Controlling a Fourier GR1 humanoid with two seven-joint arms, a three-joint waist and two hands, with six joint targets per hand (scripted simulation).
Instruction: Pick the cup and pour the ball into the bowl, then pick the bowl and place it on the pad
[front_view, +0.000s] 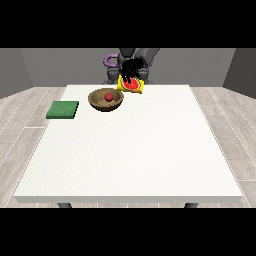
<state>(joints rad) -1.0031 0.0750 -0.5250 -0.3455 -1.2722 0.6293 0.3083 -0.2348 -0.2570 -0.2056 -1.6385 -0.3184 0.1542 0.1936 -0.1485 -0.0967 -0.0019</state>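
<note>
Holding the cup (132, 86) tipped on its side, a black hand (131, 70) has its fingers curled down over the yellow wall, so the red watermelon picture on the outside of the cup faces out toward the camera. Which of the robot's hands this is cannot be told, since it sits near the view's middle and no second hand shows. The tilt makes sense as a pour: the red ball (108, 96) already lies in the brown bowl (106, 99), which stands just below and to the view's left of the hand, close by the cup's mouth. The green pad (63, 110) lies well apart from the hand, further to the view's left, beyond the bowl. Judging from this, pouring looks done; the bowl waits to be carried across to the pad
</note>
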